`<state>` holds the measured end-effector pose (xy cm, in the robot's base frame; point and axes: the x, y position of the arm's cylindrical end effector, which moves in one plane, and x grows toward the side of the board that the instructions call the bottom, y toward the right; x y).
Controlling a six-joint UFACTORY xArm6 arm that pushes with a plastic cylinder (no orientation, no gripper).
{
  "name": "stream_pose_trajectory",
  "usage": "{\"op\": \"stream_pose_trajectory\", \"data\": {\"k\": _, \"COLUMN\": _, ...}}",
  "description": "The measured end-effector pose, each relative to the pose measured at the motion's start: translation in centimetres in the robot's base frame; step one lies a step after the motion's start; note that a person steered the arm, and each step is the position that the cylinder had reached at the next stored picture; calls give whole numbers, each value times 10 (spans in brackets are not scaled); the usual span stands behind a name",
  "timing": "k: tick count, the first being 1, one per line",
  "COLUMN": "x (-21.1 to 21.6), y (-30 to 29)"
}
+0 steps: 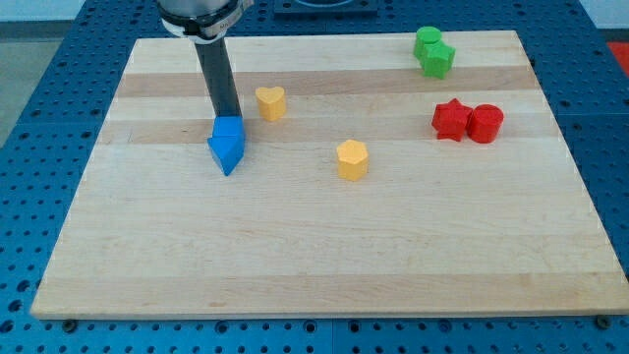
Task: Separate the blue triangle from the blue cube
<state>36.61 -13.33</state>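
My end effector is a straight dark rod with nothing to open or close and no hold on anything; my tip (229, 116) rests at the upper edge of the blue pair, touching or just short of the small blue plastic cube (229, 129). The cube sits against the blue plastic triangle (224, 152), which lies immediately below it and points toward the view's bottom. The two blocks are in contact, so the separation is, in my judgement, not yet made. The tip stands above the pair and not between the blocks, a position that would push both together; a push from the side, on one block alone, seems needed.

Other blocks stand well apart from the pair: a yellow heart-shaped block (271, 102) just to the tip's right, a yellow hexagonal block (352, 158) near the centre, a red star-shaped block (450, 120) touching a red cylinder (486, 124) at the view's right, and two green blocks (432, 51) touching at the view's top right, shapes unclear.

The tabletop (324, 246) is a pale wooden board of joined strips, lying on a blue perforated base (39, 118). Its lower half carries no blocks.
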Motion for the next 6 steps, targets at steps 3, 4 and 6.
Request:
{"op": "stream_pose_trajectory", "data": {"k": 3, "x": 46, "y": -34}}
{"op": "stream_pose_trajectory", "data": {"k": 4, "x": 47, "y": -25}}
{"op": "stream_pose_trajectory", "data": {"k": 6, "x": 108, "y": 37}}
